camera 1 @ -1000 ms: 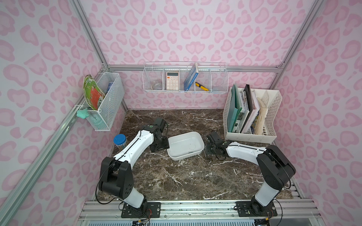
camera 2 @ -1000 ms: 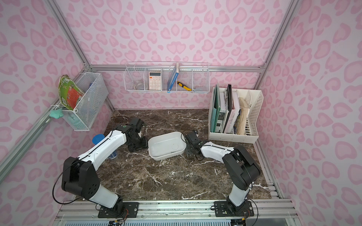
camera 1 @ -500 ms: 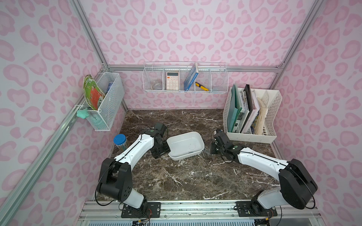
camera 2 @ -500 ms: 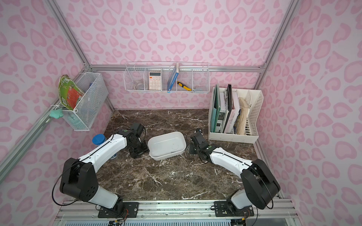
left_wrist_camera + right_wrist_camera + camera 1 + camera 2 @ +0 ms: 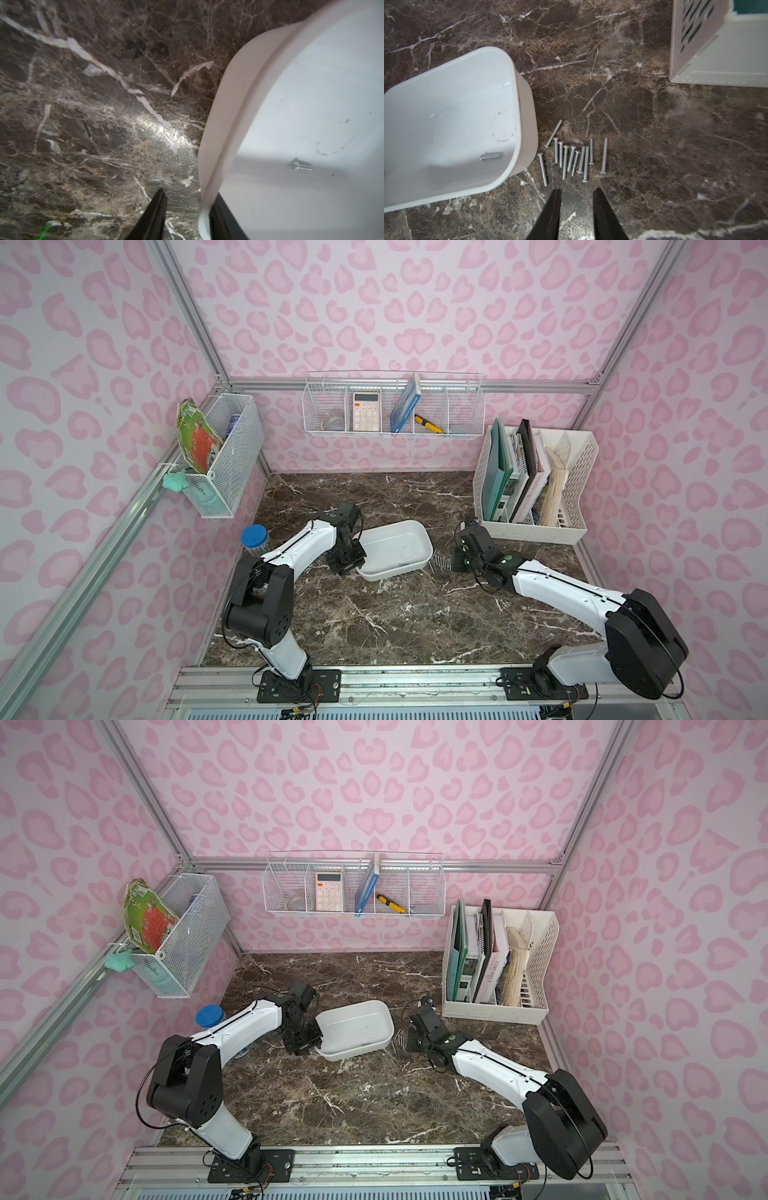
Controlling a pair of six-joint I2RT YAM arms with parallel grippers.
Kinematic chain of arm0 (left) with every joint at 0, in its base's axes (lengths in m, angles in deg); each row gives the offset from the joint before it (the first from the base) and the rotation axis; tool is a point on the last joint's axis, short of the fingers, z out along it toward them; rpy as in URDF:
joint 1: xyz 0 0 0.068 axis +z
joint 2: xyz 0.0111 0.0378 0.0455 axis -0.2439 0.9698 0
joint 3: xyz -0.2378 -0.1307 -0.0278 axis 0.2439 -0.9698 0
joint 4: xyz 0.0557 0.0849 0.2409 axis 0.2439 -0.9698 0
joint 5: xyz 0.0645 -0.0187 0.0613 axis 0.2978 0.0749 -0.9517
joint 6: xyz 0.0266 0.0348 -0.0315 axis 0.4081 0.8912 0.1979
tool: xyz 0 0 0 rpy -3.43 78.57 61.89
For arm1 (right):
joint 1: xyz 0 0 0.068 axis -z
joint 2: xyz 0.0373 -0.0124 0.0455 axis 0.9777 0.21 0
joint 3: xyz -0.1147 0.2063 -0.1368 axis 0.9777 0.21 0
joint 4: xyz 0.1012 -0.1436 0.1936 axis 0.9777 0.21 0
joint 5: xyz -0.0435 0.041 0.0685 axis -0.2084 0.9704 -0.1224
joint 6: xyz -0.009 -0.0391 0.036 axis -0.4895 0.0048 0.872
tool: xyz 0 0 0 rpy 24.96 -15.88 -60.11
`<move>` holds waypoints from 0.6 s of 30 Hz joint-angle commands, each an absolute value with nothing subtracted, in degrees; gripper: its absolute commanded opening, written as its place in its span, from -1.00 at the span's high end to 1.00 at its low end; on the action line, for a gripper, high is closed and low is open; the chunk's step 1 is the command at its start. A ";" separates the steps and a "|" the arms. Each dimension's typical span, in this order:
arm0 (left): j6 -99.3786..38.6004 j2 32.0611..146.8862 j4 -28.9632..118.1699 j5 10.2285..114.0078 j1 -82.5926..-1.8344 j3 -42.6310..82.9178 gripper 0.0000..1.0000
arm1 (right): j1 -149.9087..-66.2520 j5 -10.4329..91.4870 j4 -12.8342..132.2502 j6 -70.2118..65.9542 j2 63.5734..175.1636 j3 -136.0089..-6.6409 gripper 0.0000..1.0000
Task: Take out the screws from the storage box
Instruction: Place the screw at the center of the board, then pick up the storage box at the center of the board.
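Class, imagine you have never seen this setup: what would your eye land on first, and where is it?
A cluster of silver screws lies loose on the dark marble tabletop, just outside the white storage box. One lone screw lies inside the box, near that wall. Around it all, the pink spotted walls dominate both top views.

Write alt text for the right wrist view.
A cluster of silver screws lies on the brown marble table beside the white storage box, just ahead of the open, empty right gripper. One screw lies inside the box; a corner of a white file rack is also visible.
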State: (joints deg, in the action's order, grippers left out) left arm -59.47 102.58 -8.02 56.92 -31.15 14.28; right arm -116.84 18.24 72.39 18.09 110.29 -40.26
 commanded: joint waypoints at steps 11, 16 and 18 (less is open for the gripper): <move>-60.45 106.23 -10.09 55.93 -31.17 17.60 0.88 | -116.90 16.84 72.98 18.66 108.38 -37.98 0.39; -61.31 105.93 -13.65 54.68 -31.17 19.57 1.00 | -116.86 16.73 73.75 18.72 107.89 -37.87 0.38; -61.16 105.37 -15.63 54.64 -31.17 20.42 1.00 | -116.83 16.75 73.84 18.72 107.85 -37.94 0.38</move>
